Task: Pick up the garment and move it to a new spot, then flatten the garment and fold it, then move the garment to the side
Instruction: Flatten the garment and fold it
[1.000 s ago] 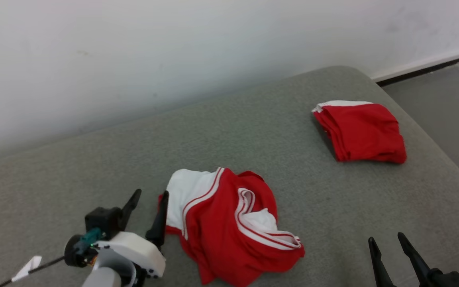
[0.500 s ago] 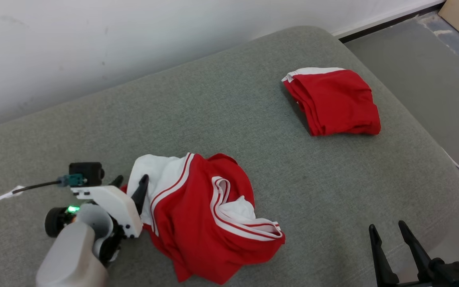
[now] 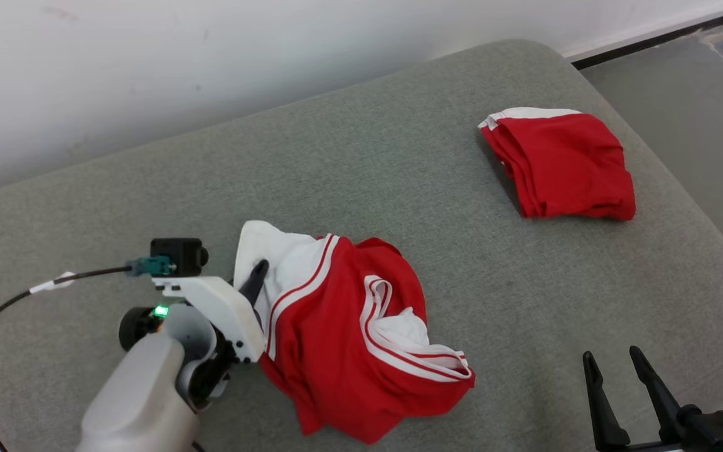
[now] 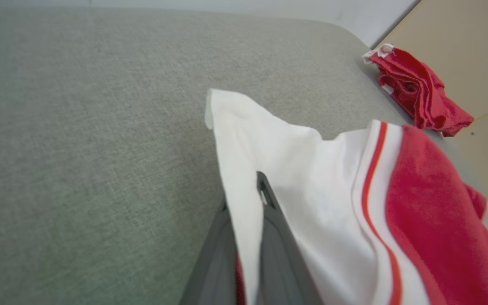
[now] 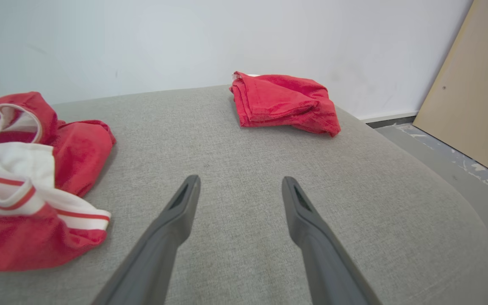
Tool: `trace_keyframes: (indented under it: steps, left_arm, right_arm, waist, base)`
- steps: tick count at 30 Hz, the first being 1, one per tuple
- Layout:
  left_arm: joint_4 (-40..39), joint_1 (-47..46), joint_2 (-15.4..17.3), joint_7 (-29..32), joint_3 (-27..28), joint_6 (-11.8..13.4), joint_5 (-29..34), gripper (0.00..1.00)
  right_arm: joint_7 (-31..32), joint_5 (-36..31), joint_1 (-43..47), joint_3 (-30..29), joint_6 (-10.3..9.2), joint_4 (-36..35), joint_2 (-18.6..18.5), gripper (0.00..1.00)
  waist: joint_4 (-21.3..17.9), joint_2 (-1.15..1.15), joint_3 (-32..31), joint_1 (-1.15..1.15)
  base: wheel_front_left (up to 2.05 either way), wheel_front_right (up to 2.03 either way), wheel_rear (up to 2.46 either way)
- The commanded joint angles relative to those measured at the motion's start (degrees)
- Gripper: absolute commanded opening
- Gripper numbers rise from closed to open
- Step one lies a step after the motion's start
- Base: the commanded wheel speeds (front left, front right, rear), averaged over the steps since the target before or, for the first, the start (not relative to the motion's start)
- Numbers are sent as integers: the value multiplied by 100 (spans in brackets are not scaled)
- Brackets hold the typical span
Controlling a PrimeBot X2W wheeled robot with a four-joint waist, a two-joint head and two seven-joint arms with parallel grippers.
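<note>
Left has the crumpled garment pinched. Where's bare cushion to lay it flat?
Widest bare patch: the cushion between the wall, the crumpled garment and the folded garment. A smaller strip lies between the crumpled garment and the right gripper. Crowded: near left, where the left gripper and its cable meet that garment.

Left gripper pinched on the white edge of the garment — cloth sandwiched between the two dark fingers, the left one partly hidden behind the fold. Garment white, red stripes, red body toward the right. Grey cushion beneath. Second red garment, folded, at the cushion's far corner — well apart, against a tan panel.
</note>
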Motion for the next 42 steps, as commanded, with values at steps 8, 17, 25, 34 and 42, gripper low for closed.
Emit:
trace_keyframes:
  steps: [8, 17, 25, 34, 42]
  left_arm:
    - [-250, -501, 295, -689, 153, 41, -89, 0]
    - [-877, -1113, 797, -870, 500, 615, 117, 0]
    - [-1734, -839, 888, -697, 391, 898, 273, 0]
    - [-2317, 642, 30, -766, -484, 1119, 315, 0]
    - [-1389, 1215, -691, -1186, -1486, 947, 471, 0]
  right_arm:
    - [2, -25, 104, 3, -18, 21, -78, 100]
    - [2, -36, 257, 91, -18, 104, -140, 100]
    - [2, -19, 370, 165, -19, 160, -160, 100]
    - [2, 19, 433, 174, -18, 223, -152, 100]
    - [2, 82, 227, 290, -19, 277, -161, 100]
  waist:
    - [463, 0, -313, -1]
    - [903, 0, -740, -1]
    - [1092, 0, -1002, -1]
    - [1226, 0, -985, -1]
    - [1089, 0, -791, -1]
  base:
    - [0, 0, 0]
    - [0, 0, 0]
    - [0, 0, 0]
    - [0, 0, 0]
    - [0, 0, 0]
